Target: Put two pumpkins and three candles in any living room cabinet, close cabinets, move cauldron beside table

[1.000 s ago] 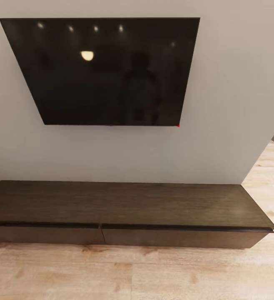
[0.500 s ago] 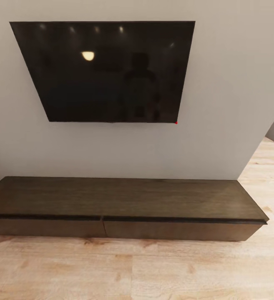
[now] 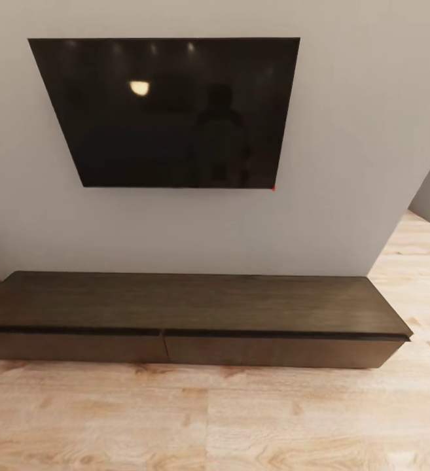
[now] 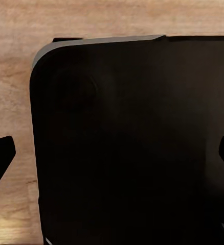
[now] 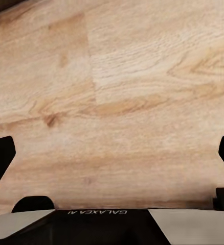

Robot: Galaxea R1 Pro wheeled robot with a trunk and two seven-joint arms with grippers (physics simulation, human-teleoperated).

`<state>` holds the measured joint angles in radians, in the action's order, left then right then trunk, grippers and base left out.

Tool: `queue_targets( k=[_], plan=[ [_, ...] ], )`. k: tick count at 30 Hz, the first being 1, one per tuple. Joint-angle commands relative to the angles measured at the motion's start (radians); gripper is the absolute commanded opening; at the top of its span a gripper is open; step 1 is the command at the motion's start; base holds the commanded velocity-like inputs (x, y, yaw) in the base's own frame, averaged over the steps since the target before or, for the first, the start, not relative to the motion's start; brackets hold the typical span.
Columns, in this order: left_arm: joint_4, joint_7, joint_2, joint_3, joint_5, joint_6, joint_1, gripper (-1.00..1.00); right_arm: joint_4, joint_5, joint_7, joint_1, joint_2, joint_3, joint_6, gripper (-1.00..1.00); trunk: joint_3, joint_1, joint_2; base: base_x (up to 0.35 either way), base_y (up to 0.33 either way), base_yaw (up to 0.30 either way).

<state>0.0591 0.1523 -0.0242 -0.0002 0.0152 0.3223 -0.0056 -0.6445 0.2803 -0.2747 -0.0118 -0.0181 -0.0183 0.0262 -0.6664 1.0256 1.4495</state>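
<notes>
Cabinet [image 3: 188, 307] shut (left end cropped); left hand [image 4: 112, 158], right hand [image 5: 112, 158] spread, empty.

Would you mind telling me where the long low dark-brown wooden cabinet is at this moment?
In the head view the long low dark-brown wooden cabinet stands on the light wood floor against the grey wall, directly below the black wall-mounted screen.

Mirrored "GALAXEA" lettering on the robot's dark body panel [image 5: 99, 224].
</notes>
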Motion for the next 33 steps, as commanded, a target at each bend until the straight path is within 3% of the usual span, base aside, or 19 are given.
queue_targets(
  k=[1,13,16,19,22,23,25,26,27,28,29,31,33],
  plan=[
    [-0.001,0.004,0.0,0.0,0.002,0.004,-0.001,1.0,0.004,0.009,-0.005,0.0,0.0,-0.003,0.002,1.0,-0.001,-0.001,0.0,-0.317,0.0,0.0],
    [-0.001,0.004,0.0,0.0,0.0,0.03,-0.001,1.0,0.052,0.01,0.002,0.0,0.001,-0.009,0.003,1.0,-0.001,-0.001,0.0,-0.219,0.0,0.0],
    [-0.001,0.004,-0.004,0.002,0.001,0.029,-0.001,1.0,0.094,0.013,0.076,-0.001,0.0,-0.009,0.01,1.0,-0.001,-0.001,0.0,-0.027,0.0,0.0],
    [0.012,0.007,-0.047,0.002,-0.005,0.013,-0.02,1.0,0.111,0.019,0.168,-0.002,-0.002,-0.007,0.041,1.0,-0.001,-0.001,0.0,-0.009,0.0,0.0],
    [0.032,0.003,-0.088,0.001,-0.008,-0.041,-0.059,1.0,0.117,0.02,0.197,-0.003,-0.003,-0.007,0.052,1.0,-0.001,-0.001,0.0,-0.003,0.0,0.0],
    [0.055,-0.006,-0.1,0.0,-0.01,-0.113,-0.093,1.0,0.119,0.02,0.204,-0.003,-0.004,-0.007,0.055,1.0,-0.001,-0.001,0.0,-0.002,0.0,0.0],
    [0.137,-0.046,-0.112,-0.001,-0.01,-0.38,-0.186,1.0,0.126,0.02,0.211,-0.003,-0.004,-0.006,0.058,1.0,-0.001,-0.001,0.0,0.0,0.0,0.0],
    [0.168,-0.053,-0.113,-0.001,-0.01,-0.459,-0.206,1.0,0.128,0.02,0.212,-0.003,-0.005,-0.006,0.058,1.0,-0.001,-0.001,0.0,0.0,0.0,0.0],
    [0.254,-0.056,-0.114,-0.001,-0.007,-0.603,-0.234,1.0,0.13,0.019,0.214,-0.003,-0.005,-0.006,0.059,1.0,-0.001,-0.001,0.0,0.0,0.0,0.0],
    [0.376,-0.037,-0.115,-0.001,-0.005,-0.692,-0.252,1.0,0.131,0.017,0.215,-0.003,-0.005,-0.006,0.059,1.0,-0.001,-0.001,0.0,0.0,0.0,0.0],
    [0.448,-0.019,-0.115,-0.001,-0.004,-0.72,-0.258,1.0,0.132,0.016,0.215,-0.003,-0.005,-0.006,0.059,1.0,-0.001,-0.001,0.0,0.0,0.0,0.0],
    [0.754,0.058,-0.112,0.0,-0.002,-0.781,-0.251,1.0,0.134,0.015,0.216,-0.004,-0.006,-0.005,0.06,1.0,-0.001,-0.001,0.0,0.0,0.0,0.0],
    [0.89,0.073,-0.108,0.0,-0.002,-0.791,-0.209,1.0,0.134,0.018,0.216,-0.004,-0.006,-0.006,0.06,1.0,-0.001,-0.001,0.0,0.0,0.0,0.0]
  ],
)
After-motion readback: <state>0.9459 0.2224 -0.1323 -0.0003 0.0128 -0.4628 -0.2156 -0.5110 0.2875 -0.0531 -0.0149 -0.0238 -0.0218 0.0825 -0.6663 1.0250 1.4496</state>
